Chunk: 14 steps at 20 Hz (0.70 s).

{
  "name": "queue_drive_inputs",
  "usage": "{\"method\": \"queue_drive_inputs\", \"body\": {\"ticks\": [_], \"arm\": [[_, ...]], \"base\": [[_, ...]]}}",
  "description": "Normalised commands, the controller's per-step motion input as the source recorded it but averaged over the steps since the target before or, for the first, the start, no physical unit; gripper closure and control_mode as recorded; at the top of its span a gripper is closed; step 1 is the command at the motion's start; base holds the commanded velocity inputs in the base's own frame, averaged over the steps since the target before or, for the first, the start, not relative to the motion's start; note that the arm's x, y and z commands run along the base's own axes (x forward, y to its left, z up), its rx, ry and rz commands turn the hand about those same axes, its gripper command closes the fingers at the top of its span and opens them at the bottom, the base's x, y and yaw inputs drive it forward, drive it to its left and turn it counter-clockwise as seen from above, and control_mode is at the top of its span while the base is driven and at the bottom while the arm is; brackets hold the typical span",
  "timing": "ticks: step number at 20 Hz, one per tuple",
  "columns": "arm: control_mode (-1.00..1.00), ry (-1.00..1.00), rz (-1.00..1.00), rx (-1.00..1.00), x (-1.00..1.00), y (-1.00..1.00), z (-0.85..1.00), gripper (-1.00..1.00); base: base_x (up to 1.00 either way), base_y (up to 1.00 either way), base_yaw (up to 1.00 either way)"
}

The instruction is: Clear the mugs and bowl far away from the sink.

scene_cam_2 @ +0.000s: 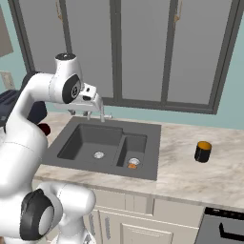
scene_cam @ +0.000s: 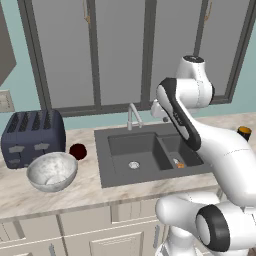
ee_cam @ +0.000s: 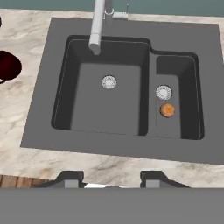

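Marble counter [scene_cam: 90, 187]: two mugs [scene_cam: 78, 151] [scene_cam_2: 203, 151], one bowl [scene_cam: 52, 171], possibly one scrap [ee_cam: 167, 110].

Lighting is even and moderately bright across all my views; I find no single source direction. The sink [scene_cam: 150, 150] basins read as the darkest zone, shaded softly along the inner walls. The marble bowl [scene_cam: 52, 171] casts no visible shadow on the counter [scene_cam: 90, 185]. The faucet [ee_cam: 97, 26] shows a mild sheen, no hard glare. Edges are slightly soft and jagged; I see no motion blur or edge distortion. The maroon mug [ee_cam: 8, 65], at 9 o'clock in my hand view, is near-black in shade.
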Motion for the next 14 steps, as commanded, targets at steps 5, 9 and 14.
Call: {"method": "queue_drive_inputs", "body": {"ticks": [5,9,14], "arm": [[-1.0,0.01,0.0,0.01,-0.08,0.0,-0.03,-1.0],[-1.0,0.01,0.0,0.08,-0.57,0.22,-0.2,-1.0],[-1.0,-0.01,-0.01,0.11,-0.8,0.61,-0.08,-1.0]], "base": [[0.0,0.0,0.0],[0.0,0.0,0.0],[0.0,0.0,0.0]]}}
